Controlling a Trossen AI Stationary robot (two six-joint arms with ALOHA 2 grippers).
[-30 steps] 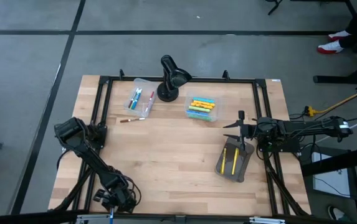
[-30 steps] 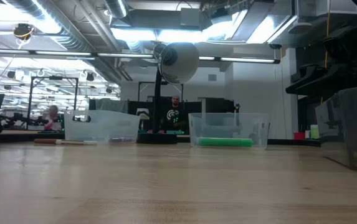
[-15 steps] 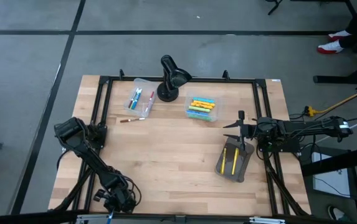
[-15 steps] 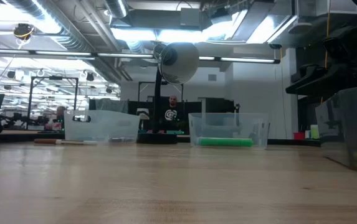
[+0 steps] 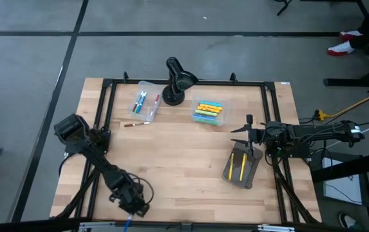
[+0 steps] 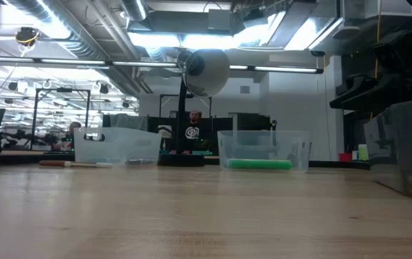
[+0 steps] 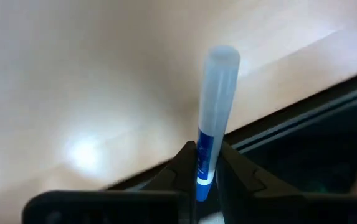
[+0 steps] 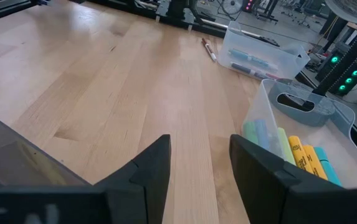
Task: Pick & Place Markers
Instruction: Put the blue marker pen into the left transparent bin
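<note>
Table (image 5: 184, 161): pale wood planks, grain visible, smooth with a soft sheen under the lights. Frame rails (image 5: 184, 82) around it: black metal, matt. Two bins (image 5: 144, 102) (image 5: 208, 113): clear plastic, glossy, contents seen through the walls. Desk lamp (image 5: 174, 80): black, slightly glossy on the head. Third bin: grey, glossy, see-through plastic. Blue marker (image 7: 210, 149) held in the left gripper (image 7: 204, 168): smooth plastic, whitish barrel, blue cap. Gripper fingers (image 8: 150, 165) on the right arm: dark matt plastic.
</note>
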